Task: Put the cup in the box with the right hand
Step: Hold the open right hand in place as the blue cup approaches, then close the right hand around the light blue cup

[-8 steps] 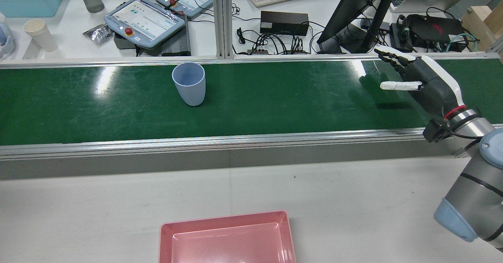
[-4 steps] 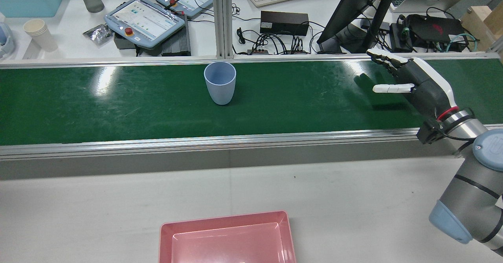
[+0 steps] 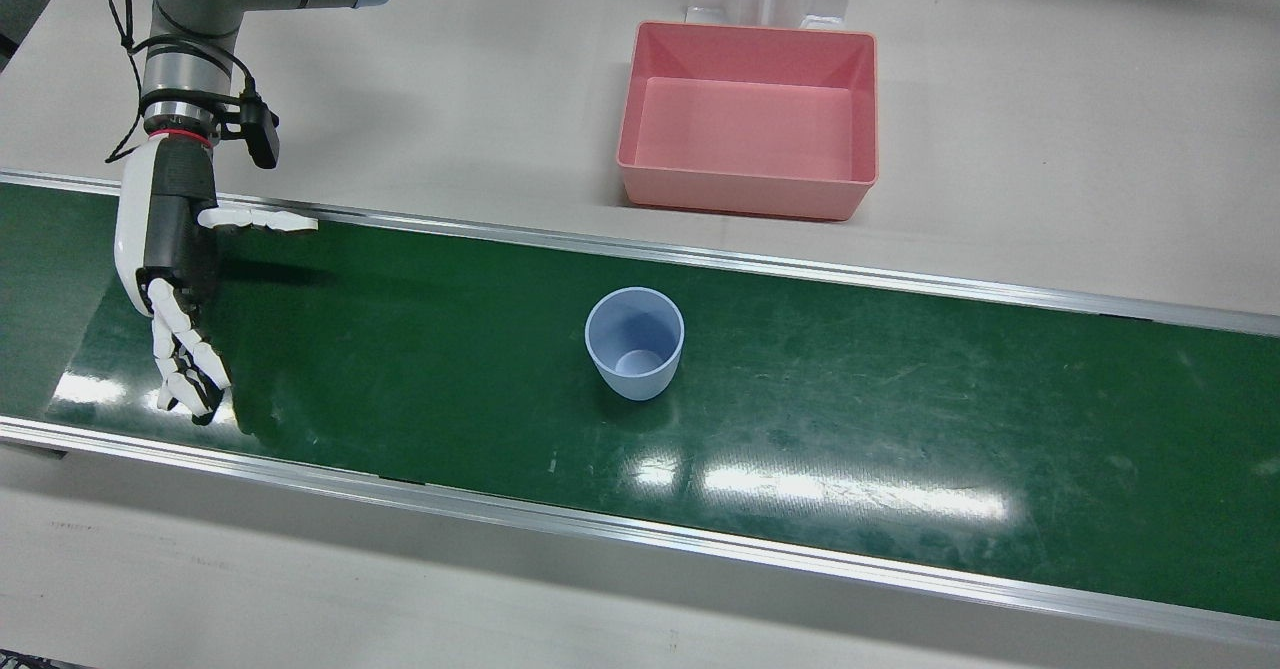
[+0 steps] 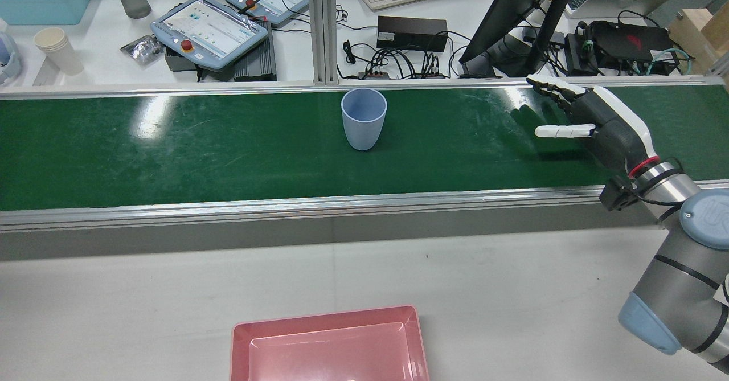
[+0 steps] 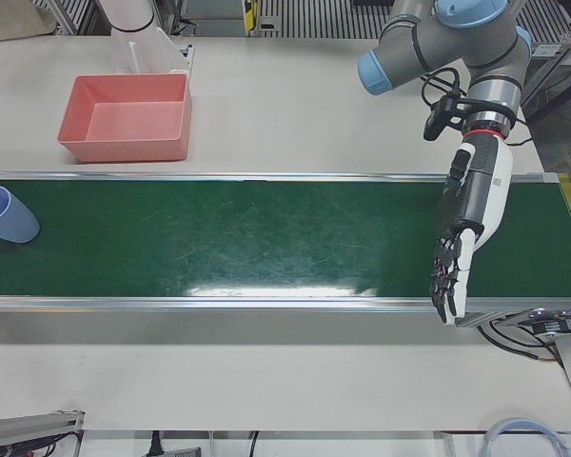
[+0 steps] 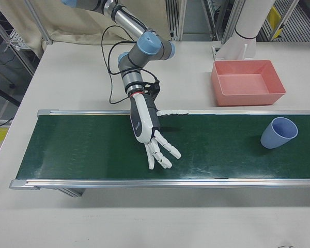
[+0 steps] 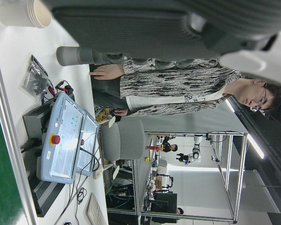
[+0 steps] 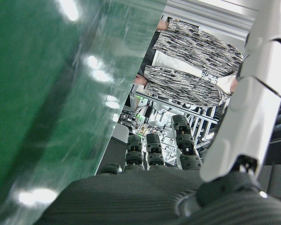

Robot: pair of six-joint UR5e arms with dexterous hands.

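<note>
Cup (image 3: 634,343) upright on belt (image 3: 900,399) (right hand (image 3: 170,249) spread).

The cup (image 4: 364,118) is pale blue, inside and out. The box (image 3: 748,119) is salmon pink. The belt (image 3: 900,419) is dark green with white glare patches, edged by silver rails. The tabletop (image 3: 480,89) is light grey-beige. The right robot hand (image 3: 170,259) has a dark grey palm, white shell and white fingers (image 6: 163,151) with black joints, and a red ring at the wrist. In the left hand view, a person's top (image 7: 178,89) looks mottled black and white, though the picture is sideways.
</note>
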